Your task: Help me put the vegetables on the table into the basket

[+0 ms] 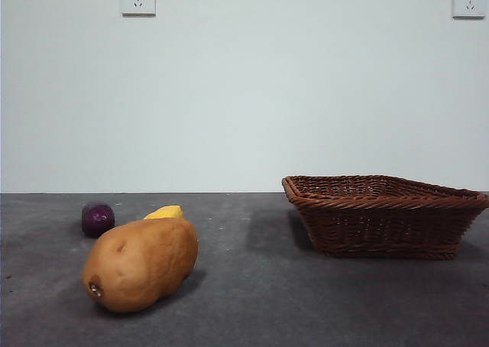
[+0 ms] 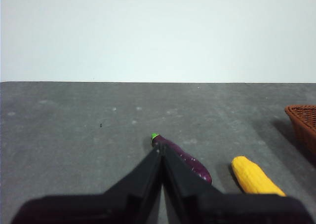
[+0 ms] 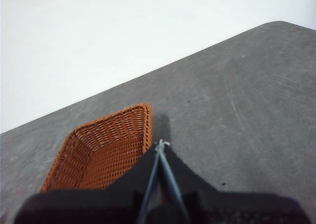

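Vegetables lie loose on the table (image 1: 252, 301), potato (image 1: 140, 264) at 8 o'clock of the empty basket (image 1: 382, 215), since left tool (image 2: 161, 152) and right tool (image 3: 160, 147) wait clenched, grasping nothing

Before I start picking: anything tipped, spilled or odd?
Nothing stands out. The basket sits upright and looks empty; the potato, eggplant and corn all lie loose on the table.
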Available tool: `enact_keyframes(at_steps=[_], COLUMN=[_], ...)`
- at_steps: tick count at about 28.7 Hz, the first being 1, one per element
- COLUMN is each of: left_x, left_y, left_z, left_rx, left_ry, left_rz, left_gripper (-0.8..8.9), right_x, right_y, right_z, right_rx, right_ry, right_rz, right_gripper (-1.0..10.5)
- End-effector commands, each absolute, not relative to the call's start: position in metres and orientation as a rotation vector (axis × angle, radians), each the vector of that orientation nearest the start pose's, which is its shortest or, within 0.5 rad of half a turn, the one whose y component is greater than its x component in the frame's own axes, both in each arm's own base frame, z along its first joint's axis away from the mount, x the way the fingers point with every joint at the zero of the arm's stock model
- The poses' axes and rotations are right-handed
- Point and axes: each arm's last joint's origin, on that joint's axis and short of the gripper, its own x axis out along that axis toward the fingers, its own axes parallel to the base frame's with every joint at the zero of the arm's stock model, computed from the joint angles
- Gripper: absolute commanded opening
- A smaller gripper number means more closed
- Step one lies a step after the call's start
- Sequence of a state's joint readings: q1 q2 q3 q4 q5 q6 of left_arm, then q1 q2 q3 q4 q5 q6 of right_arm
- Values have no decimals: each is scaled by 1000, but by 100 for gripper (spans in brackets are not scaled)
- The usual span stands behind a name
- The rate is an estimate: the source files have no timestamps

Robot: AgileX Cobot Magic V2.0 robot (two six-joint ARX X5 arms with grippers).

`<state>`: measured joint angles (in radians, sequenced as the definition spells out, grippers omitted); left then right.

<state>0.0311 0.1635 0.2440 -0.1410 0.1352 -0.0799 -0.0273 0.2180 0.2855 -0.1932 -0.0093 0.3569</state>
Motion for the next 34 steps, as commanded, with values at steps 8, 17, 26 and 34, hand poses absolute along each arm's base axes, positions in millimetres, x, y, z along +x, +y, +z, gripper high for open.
enact_keyframes(at_steps=[8,17,26,34], left_x=[118,152,199,222], left_y=[0,0,-4,-6], left_z=[266,290,300,278], left_rx=[-138,-197,-282,-339], left_ry=[218,451,680,846], left_rz=[-91,-93,-279,-331], left_gripper=[-6,-4,-4,-4], right_x=[127,160,201,266], right_y=[0,-1,-2,3], right_z=[275,297,299,290], right_rx=[386,393,396,340], right_ry=[351,564,686,974], right_rz=[14,-27,-27,188], right_gripper=[-1,0,0,149])
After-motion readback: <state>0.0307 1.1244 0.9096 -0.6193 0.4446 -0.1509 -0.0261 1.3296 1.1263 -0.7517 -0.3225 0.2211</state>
